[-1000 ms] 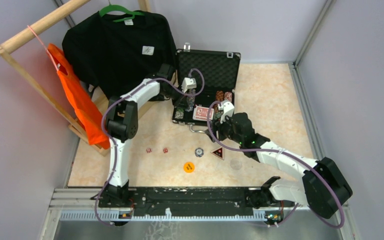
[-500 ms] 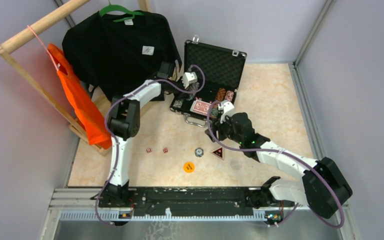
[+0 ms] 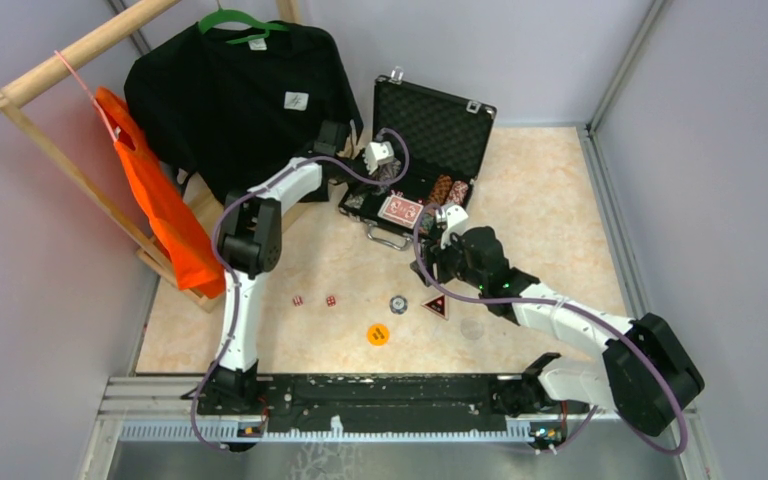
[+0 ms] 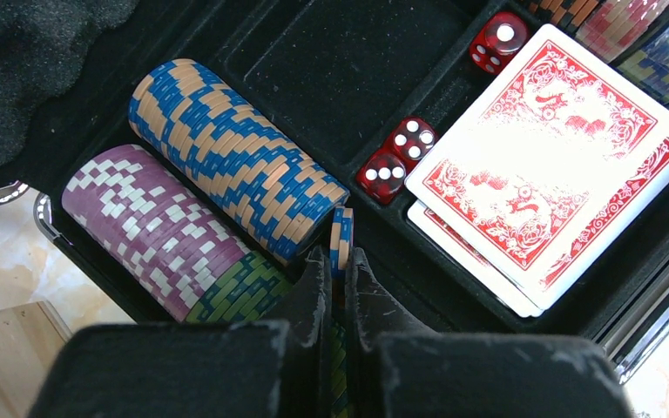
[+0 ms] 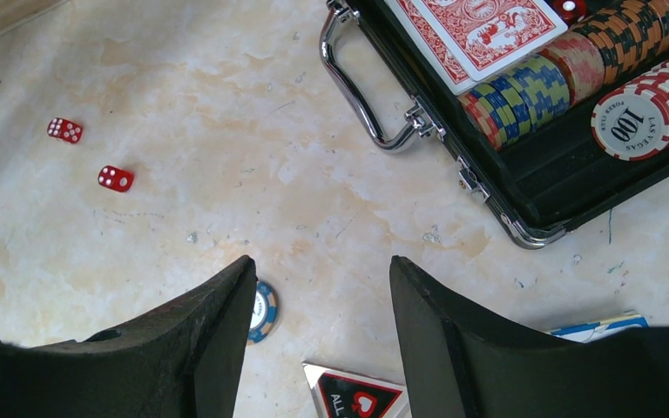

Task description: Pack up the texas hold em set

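Left jaws pinch a blue chip (image 4: pixel 341 237) on edge beside the blue stack (image 4: pixel 226 152) in the case (image 3: pixel 430 120), upper centre of the overhead view; right jaws gape wide above the worktop (image 5: pixel 226 131); chips are being stowed, seemingly; next, release it, then fetch the loose dice (image 5: pixel 115 178).

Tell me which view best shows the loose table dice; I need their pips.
Right wrist: both loose dice unobstructed, pips visible. Top external shows tiny red specks; left wrist shows only other dice in the case.
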Robot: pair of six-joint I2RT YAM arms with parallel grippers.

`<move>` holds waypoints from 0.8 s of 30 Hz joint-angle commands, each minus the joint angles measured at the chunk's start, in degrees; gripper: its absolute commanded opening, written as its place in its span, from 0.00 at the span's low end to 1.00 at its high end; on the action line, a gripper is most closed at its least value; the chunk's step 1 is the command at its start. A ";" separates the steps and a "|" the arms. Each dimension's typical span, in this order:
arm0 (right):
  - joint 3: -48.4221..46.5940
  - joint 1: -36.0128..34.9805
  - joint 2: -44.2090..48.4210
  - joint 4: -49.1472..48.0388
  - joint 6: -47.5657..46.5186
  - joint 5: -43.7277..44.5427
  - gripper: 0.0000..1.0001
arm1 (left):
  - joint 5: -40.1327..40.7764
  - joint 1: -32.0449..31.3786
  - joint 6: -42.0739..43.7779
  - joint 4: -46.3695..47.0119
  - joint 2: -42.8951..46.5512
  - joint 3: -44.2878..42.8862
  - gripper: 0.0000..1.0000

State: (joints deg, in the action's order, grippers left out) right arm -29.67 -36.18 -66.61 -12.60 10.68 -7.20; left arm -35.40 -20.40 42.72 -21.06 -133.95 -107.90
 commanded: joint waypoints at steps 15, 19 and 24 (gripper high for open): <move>-0.12 0.62 -1.87 -4.38 0.46 -1.15 0.58 | -0.08 0.74 2.84 4.26 0.64 -1.14 0.53; -0.10 0.59 -1.94 -4.44 0.40 -1.19 0.58 | 0.02 0.72 1.62 6.91 2.40 0.02 0.58; -0.04 0.59 -2.03 -4.70 0.40 -1.52 0.58 | -1.05 0.72 -0.35 10.76 5.26 2.57 0.62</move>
State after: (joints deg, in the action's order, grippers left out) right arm -29.65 -36.18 -68.45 -14.02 10.70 -7.70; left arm -37.56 -20.23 43.07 -19.18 -133.14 -106.30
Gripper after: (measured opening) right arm 0.581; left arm 0.609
